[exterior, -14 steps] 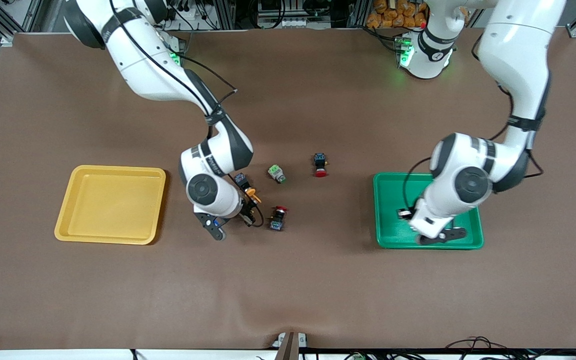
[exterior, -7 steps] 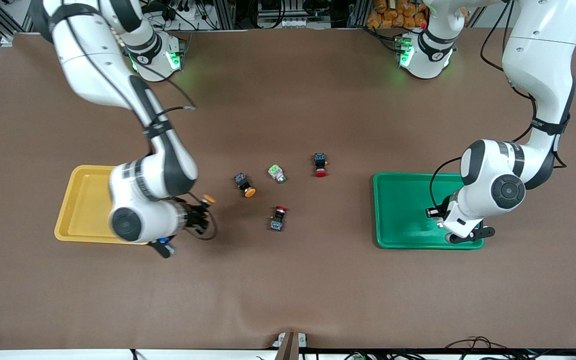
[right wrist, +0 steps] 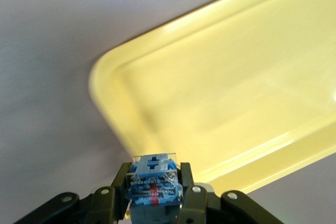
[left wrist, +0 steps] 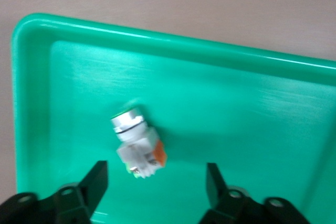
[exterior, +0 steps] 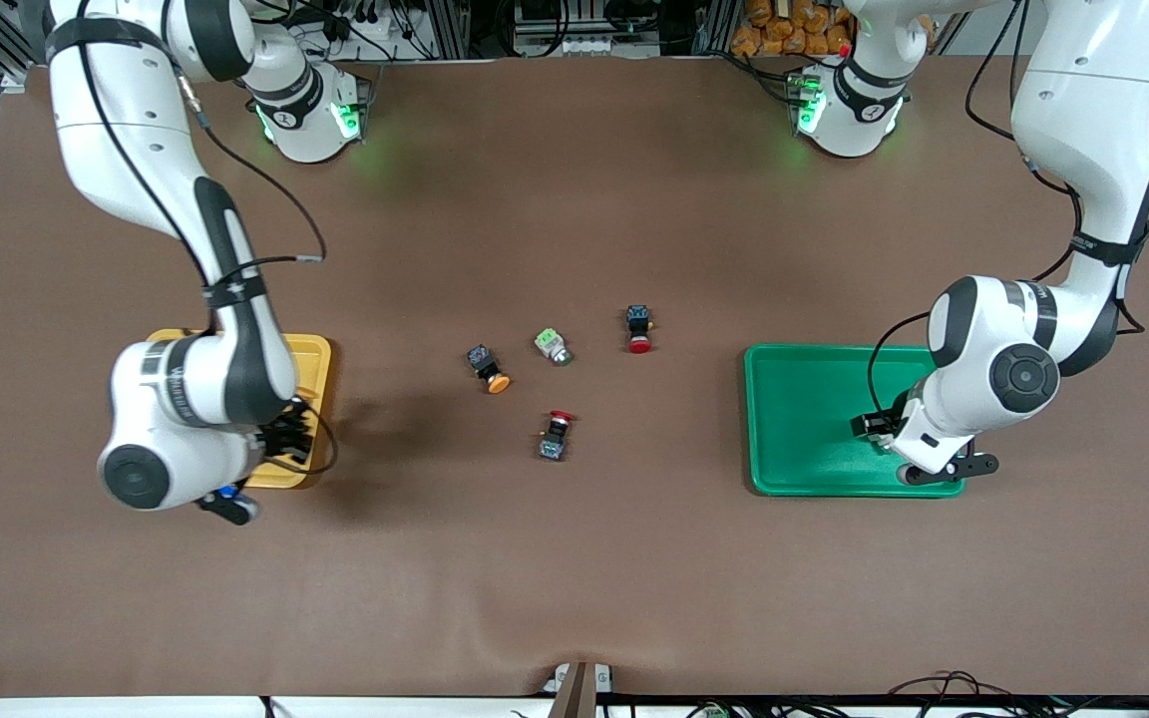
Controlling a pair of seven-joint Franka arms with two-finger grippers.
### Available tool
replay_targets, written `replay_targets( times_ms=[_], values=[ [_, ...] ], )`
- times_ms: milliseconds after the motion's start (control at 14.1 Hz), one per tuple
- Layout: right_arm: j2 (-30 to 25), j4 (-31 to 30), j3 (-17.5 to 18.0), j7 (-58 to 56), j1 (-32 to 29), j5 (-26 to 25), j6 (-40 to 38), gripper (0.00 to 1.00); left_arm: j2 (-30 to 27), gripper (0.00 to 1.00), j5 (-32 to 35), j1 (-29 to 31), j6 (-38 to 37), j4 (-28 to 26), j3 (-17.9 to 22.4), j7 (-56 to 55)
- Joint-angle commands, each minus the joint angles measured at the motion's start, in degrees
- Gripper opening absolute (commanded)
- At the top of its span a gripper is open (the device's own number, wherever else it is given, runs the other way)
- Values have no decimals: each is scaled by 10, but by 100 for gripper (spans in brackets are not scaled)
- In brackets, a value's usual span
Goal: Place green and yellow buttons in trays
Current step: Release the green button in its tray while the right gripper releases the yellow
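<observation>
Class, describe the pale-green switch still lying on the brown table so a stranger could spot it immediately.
Start at the four switches in the middle of the brown table, between the yellow tray and green tray. The pale-green switch lies between a yellow-capped switch and a red-capped switch. Only it has a whitish body.

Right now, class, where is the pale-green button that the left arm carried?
The pale-green button lies in the green tray, at the left arm's end of the table, below the open left gripper.
</observation>
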Motion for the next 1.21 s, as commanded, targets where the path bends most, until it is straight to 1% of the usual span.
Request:
replay_targets(
  times_ms=[0,142,284,426,568,709,780,922,993,1064,1135],
  values=[
    [-16,-19,-8,-117,-49,-5,-1,0,-35,100,5,-1,-29,-5,-62,-73],
    [-16,-19,-8,-165,-74,-6,2,0,-31,100,6,-6,-29,-2,-116,-157],
    [-11,-21,-8,-211,-99,-6,16,0,-25,100,5,-34,-29,13,-152,-215],
    [-3,-31,-8,-261,-123,-5,43,0,-9,100,5,-98,-29,43,-156,-306],
    [-2,-57,-8,-269,-128,-4,83,16,28,100,8,-160,-29,89,-156,-410],
    [-2,-82,-7,-269,-129,-4,120,22,66,100,11,-216,-28,130,-152,-496],
    [-1,-89,-7,-274,-130,-4,133,23,86,100,12,-236,-27,150,-149,-533],
    [0,-98,-7,-285,-131,-1,149,33,110,100,11,-285,-27,184,-123,-594],
    [1,-98,-7,-285,-131,1,151,60,119,100,11,-318,-25,192,-99,-616],
    [3,-98,-7,-285,-131,2,153,96,126,100,10,-350,-22,198,-71,-637],
    [3,-98,-7,-284,-131,2,153,100,135,100,9,-378,-17,203,-48,-661]
  ],
)
